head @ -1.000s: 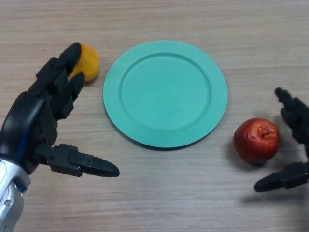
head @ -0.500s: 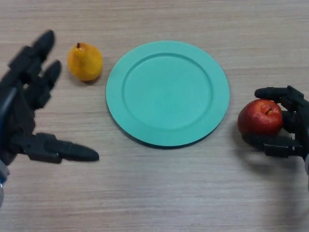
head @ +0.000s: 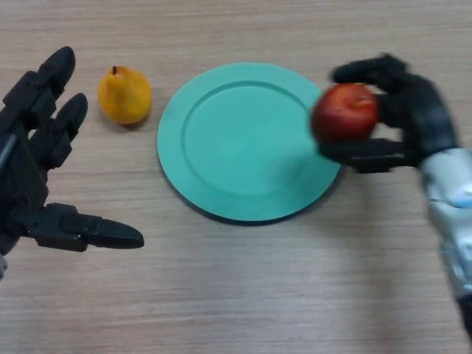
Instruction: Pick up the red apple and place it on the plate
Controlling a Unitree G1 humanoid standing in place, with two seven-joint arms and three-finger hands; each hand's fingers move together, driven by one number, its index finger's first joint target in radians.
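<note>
Holding: the right hand (head: 413, 122) has the red apple (head: 344, 112) in its grasp, fingers (head: 365, 71) curled over the top of the fruit and the thumb pressed in from beneath.
Apple position: lifted off the counter (head: 243, 295), seen over the right rim of the plate (head: 251, 140); it overlaps the plate's edge in the head view, and whether it touches the plate cannot be told.
Right arm: comes in from the lower right, its pale forearm rising toward the hand beside the plate's right side.
Plate: round, teal green, lying flat near the middle of the counter, with nothing resting inside its raised rim.
Left hand (head: 29, 169): at the left edge of the view, fingers spread and straight, thumb stretched out toward the right, grasping nothing, apart from the plate.
Yellow pear (head: 125, 95): lying on the counter just left of the plate, stem pointing up and away, between the left hand's fingers and the plate rim, touching neither.
Counter: light wood grain running left to right under everything.
</note>
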